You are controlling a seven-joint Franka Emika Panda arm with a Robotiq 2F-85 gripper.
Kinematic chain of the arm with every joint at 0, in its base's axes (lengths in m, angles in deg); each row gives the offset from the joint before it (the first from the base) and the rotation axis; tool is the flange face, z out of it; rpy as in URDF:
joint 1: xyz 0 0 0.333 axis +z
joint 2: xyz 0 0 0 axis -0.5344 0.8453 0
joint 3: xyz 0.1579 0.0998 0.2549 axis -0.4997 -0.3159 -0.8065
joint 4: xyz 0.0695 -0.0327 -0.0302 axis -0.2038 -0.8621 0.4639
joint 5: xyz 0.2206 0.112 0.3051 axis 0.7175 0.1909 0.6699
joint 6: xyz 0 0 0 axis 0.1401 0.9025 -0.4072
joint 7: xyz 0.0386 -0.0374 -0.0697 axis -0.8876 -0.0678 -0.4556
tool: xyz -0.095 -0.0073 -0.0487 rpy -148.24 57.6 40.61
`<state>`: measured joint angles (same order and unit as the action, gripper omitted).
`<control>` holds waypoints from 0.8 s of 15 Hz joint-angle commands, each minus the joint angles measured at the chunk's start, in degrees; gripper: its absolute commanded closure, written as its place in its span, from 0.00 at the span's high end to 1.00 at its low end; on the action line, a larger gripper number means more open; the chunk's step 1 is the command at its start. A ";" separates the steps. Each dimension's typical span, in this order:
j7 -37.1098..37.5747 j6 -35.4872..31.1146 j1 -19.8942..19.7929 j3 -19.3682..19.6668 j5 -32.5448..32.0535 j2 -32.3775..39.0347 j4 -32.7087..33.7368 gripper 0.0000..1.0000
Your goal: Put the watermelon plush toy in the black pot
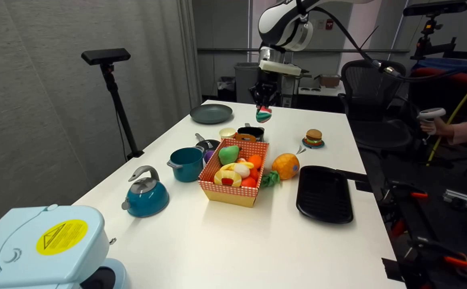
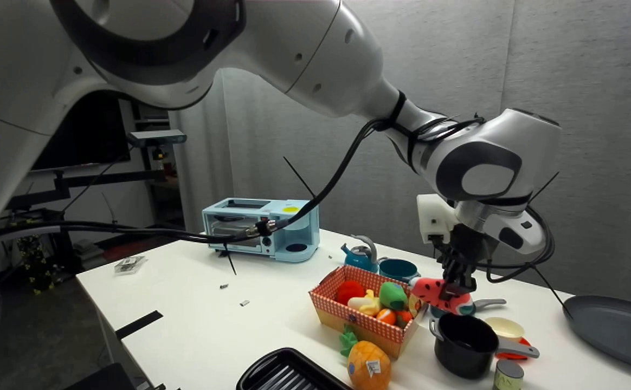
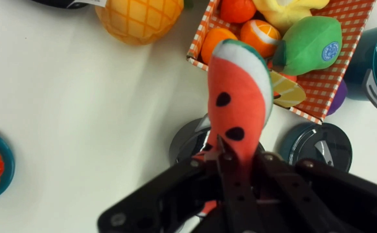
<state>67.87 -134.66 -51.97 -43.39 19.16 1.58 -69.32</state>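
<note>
The watermelon plush toy (image 3: 237, 94), a red wedge with black seeds and a white-green rind, is off the table in my gripper (image 3: 235, 158). My gripper (image 1: 264, 103) is shut on it, also in an exterior view (image 2: 454, 292). The toy shows in both exterior views (image 1: 263, 115) (image 2: 427, 290). The small round black pot (image 2: 461, 355), with a grey handle, stands on the table behind the toy basket in an exterior view (image 1: 251, 131). In the wrist view the black pot (image 3: 182, 138) lies below the toy and fingers, which hide most of it. The exact height between them is unclear.
The checkered toy basket (image 1: 227, 196) holds several plush foods. Around it stand a teal pot (image 1: 187, 166), a kettle (image 1: 147, 200), a small pan (image 3: 324, 142), a cream cup (image 2: 504, 328), a can (image 2: 508, 374), a pineapple toy (image 1: 285, 165) and a black tray (image 1: 324, 194).
</note>
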 commanded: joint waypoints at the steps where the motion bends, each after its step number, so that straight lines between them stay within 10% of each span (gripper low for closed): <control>1: 2.59 3.57 -1.01 0.04 1.92 3.41 5.97 0.03; 8: 5.00 5.96 -1.66 -0.07 1.85 6.07 10.70 0.03; 9: 5.07 6.41 -1.88 -0.05 1.77 6.54 11.43 0.35; 12: 5.05 7.64 -2.56 -0.06 1.71 7.55 13.06 0.50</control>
<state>71.94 -130.21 -53.29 -43.39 19.20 6.47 -61.16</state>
